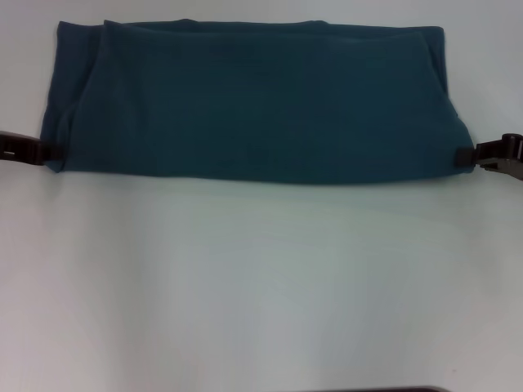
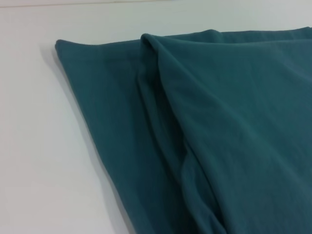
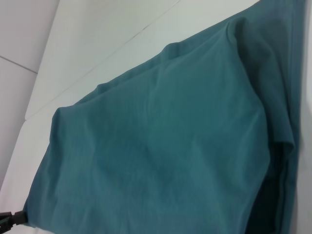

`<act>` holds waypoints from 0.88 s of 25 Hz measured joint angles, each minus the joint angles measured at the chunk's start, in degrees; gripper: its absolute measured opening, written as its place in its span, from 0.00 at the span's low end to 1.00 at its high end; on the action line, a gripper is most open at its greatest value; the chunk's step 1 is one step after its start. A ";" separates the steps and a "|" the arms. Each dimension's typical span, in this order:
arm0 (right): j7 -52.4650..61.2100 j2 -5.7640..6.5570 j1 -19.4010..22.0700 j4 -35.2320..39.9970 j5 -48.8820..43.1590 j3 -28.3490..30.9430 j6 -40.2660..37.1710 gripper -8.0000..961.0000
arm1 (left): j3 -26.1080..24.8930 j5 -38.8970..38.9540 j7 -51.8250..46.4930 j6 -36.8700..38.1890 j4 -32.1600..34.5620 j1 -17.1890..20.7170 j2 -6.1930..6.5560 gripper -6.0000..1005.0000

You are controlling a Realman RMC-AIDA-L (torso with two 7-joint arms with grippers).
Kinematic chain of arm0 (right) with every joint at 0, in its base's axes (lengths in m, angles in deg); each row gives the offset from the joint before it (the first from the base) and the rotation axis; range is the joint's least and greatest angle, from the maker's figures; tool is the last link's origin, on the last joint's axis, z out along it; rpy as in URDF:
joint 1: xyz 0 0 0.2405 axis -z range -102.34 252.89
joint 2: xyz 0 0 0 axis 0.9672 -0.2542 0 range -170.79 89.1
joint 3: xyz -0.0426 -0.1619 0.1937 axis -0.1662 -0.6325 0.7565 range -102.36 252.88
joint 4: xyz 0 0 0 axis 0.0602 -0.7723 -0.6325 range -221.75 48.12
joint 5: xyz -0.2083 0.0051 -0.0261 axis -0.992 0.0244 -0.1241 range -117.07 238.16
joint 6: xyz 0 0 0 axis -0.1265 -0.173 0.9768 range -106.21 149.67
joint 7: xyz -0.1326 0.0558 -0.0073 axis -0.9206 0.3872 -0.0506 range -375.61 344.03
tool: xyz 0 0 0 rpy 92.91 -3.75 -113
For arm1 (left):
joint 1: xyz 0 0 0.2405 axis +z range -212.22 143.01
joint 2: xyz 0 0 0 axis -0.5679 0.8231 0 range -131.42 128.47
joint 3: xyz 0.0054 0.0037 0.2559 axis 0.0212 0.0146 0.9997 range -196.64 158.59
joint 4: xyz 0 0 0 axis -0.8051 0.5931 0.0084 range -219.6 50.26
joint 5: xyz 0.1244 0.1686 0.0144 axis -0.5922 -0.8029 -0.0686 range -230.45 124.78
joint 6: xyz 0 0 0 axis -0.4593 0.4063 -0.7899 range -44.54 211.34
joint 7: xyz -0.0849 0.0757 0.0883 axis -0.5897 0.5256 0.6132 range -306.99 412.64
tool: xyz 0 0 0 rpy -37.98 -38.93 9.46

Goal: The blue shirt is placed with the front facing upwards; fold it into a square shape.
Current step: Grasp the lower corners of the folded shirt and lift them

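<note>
The blue shirt (image 1: 253,102) lies on the white table as a wide, plain teal band, folded over so that no lettering shows. My left gripper (image 1: 47,150) is at its near left corner, with a dark fingertip lying over the cloth's edge. At the near right corner my right gripper (image 1: 467,155) pinches the fabric the same way. The left wrist view shows layered folds of the shirt (image 2: 204,126) close up, with no fingers in sight. In the right wrist view the shirt (image 3: 165,146) stretches away, with the left gripper (image 3: 10,219) small at its far corner.
The white table (image 1: 261,286) spreads wide and bare in front of the shirt. A narrow strip of table shows behind the shirt's far edge. A dark edge (image 1: 384,389) sits at the very bottom of the head view.
</note>
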 joint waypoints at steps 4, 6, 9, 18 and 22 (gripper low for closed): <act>0.02 0.00 0.00 0.03 0.00 0.00 0.04 0.09 | 0.00 -0.07 0.08 -0.03 0.06 -0.07 0.00 0.05; 0.02 0.00 0.02 0.07 0.00 0.00 0.07 0.09 | -0.05 -0.18 -0.01 -0.01 -0.12 -0.08 0.00 0.02; -0.10 0.00 0.22 0.09 0.00 0.00 0.08 0.09 | -0.38 -0.39 -0.26 0.85 -1.07 0.19 0.21 0.00; -1.95 -0.12 2.15 0.09 0.06 0.26 -1.54 0.10 | -0.90 -0.48 -0.08 6.03 -3.56 1.90 1.17 0.00; -4.46 -0.28 3.74 0.07 0.09 1.90 -3.86 0.10 | -1.11 -0.62 0.46 9.02 -4.08 2.64 1.64 0.00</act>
